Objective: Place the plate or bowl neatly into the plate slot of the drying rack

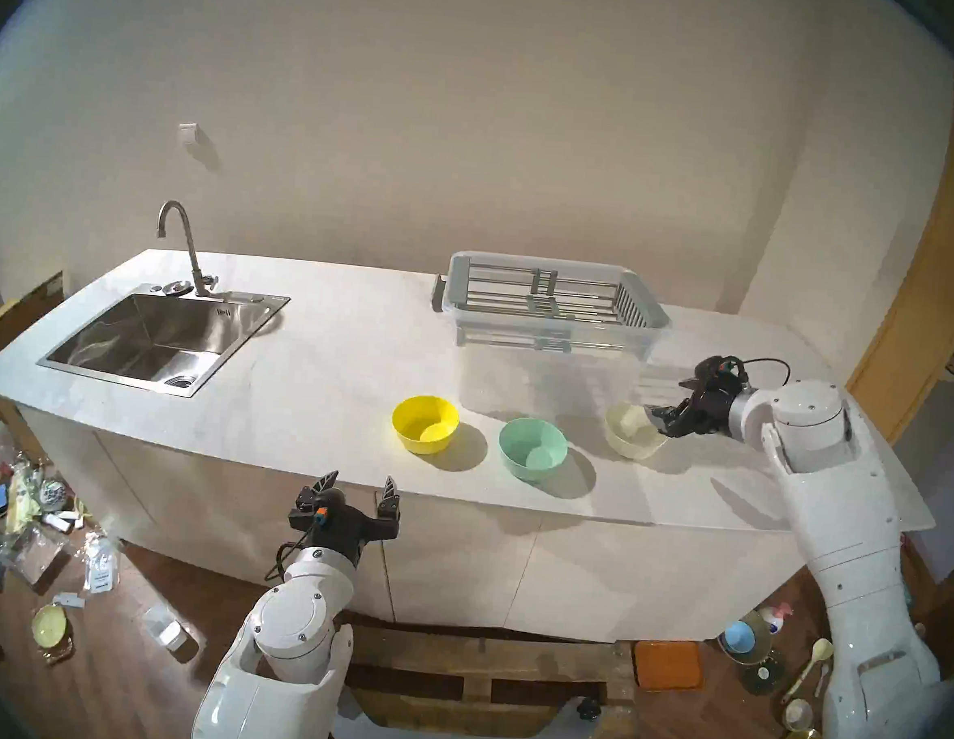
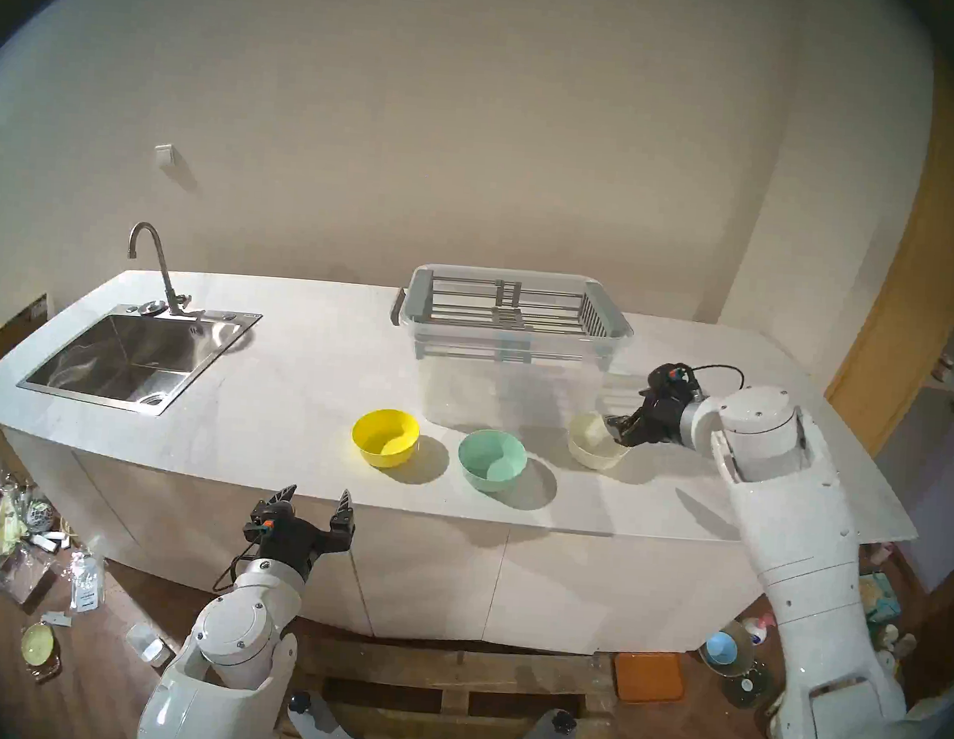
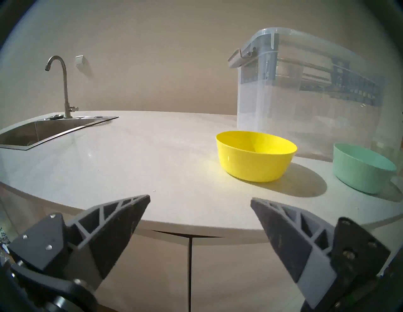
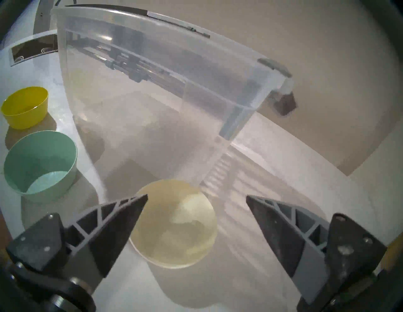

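Jaws on both arms stand wide apart with nothing in them. On the right gripper (image 4: 197, 199) they hang over the cream bowl (image 4: 174, 224), which sits on the counter (image 1: 306, 360) just beside the clear tub (image 1: 548, 365) — whether they touch its rim I cannot tell. Off the counter's front edge, the left gripper (image 1: 359, 484) points forward, level. Two more bowls — the yellow bowl (image 1: 424, 424) and the green bowl (image 1: 533, 449) — stand upright in a row with the cream one. Across the tub's top lies the drying rack (image 1: 645, 307), and nothing sits on its plate slot (image 1: 502, 300) of steel rods.
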### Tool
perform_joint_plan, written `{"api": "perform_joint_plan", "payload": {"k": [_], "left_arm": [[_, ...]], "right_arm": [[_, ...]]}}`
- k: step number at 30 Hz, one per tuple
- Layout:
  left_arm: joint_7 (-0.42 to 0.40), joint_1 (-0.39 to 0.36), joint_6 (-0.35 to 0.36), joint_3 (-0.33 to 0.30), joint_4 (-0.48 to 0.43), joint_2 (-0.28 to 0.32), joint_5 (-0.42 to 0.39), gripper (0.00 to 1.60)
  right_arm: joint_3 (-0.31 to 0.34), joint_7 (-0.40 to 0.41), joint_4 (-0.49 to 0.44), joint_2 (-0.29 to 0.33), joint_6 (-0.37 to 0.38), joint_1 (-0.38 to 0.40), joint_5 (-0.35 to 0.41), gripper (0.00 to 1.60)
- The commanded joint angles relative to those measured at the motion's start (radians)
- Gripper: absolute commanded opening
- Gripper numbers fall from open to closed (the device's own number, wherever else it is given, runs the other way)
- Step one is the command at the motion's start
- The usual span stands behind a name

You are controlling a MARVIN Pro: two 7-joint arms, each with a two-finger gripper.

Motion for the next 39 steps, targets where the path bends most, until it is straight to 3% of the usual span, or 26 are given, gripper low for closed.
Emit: {"api": "perform_joint_plan", "payload": {"k": [1,15,39], "left_arm": [[-0.005,-0.004,-0.006,0.003,-0.028,0.001,-0.002,1.6],[-0.005,-0.003,-0.005,0.003,-0.029,0.001,-0.002,1.6],[-0.006,-0.003,-0.005,0.003,-0.03,0.001,-0.003,1.6]], "right_arm": [[-0.006,0.051,-0.039,0.02,-0.003,0.049,0.018,1.6],[-0.01,0.116,-0.032,0.071,-0.019,0.036,0.012,1.6],[-0.028,0.117,-0.01,0.055,-0.033,-0.023,0.007,1.6]]}}
